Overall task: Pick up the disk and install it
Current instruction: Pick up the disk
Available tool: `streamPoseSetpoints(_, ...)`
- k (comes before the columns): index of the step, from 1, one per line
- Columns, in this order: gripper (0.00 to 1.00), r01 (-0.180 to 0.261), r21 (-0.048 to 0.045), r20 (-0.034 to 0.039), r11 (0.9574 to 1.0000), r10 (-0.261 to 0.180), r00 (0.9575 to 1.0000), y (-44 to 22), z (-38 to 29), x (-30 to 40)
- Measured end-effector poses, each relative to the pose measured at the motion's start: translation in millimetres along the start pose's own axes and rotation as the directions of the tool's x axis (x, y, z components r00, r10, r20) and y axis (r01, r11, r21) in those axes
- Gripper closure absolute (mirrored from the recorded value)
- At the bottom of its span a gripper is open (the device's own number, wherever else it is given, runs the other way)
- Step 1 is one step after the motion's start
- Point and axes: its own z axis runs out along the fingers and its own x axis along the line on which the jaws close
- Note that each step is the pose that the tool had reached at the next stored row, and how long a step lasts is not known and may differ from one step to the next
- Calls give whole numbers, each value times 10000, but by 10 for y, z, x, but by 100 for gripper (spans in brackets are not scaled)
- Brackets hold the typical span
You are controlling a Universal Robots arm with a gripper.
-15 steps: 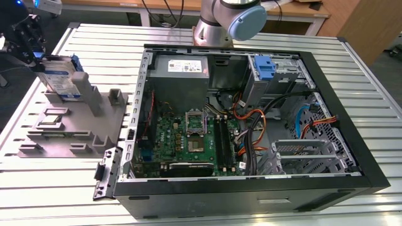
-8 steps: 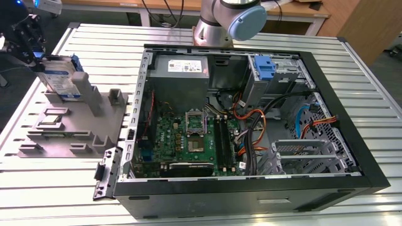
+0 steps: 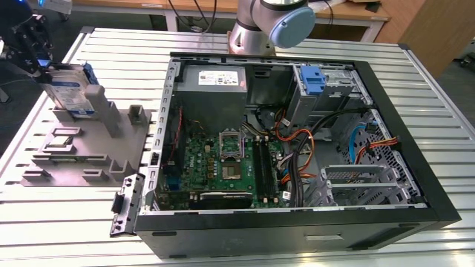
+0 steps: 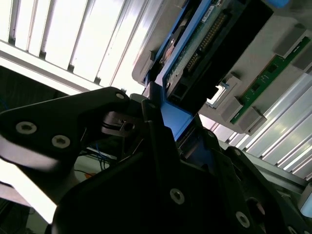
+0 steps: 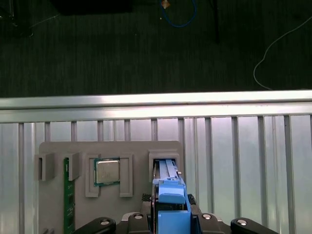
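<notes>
Second wrist view, closest in: my gripper (image 4: 171,117) is clamped on the disk (image 4: 200,44), w/ black fingers (image 4: 152,122) pressed to either side of its blue side rail (image 4: 178,124) and no gap showing. Disk's underside faces this cam: green board w/ a row of pins. Just past it sits the grey fixture (image 4: 292,44), w/ a green memory stick (image 4: 265,78) lying in a groove.

First wrist view: same grip seen edge-on, blue side rail btwn my jaws, disk's lower end at a slot of the fixture. Can't tell if it's seated or just clear. Neighbouring pockets hold a square processor chip (image 5: 107,170) and the memory stick. Fixture rests on a slatted metal table (image 5: 243,156); past the table edge is dark floor (image 5: 122,48) w/ cables (image 5: 178,14).

Exterior view: I'm at the exterior view's left, on top of the disk, which stands upright on the fixture, label side out. Well apart, toward the exterior view's right, the open PC case (image 3: 297,222) lies on its side w/ motherboard (image 3: 222,161) exposed and a blue-latched drive bay (image 3: 313,80) in its far corner. Behind the case stands the arm base (image 3: 271,22).
</notes>
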Motion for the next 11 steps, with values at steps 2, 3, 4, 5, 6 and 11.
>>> streamPoseSetpoints(2,64,0,1,0,10000,0,10000,0,-17,0)
streamPoseSetpoints(3,64,0,-1,-1,10000,0,10000,0,-26,0)
streamPoseSetpoints(4,64,0,0,0,10000,0,10000,0,-34,0)
streamPoseSetpoints(5,64,0,0,0,10000,0,10000,1,-43,-1)
streamPoseSetpoints(6,64,0,0,0,10000,0,10000,1,-53,-1)
streamPoseSetpoints(11,64,0,1,0,10000,0,10000,1,-96,-1)
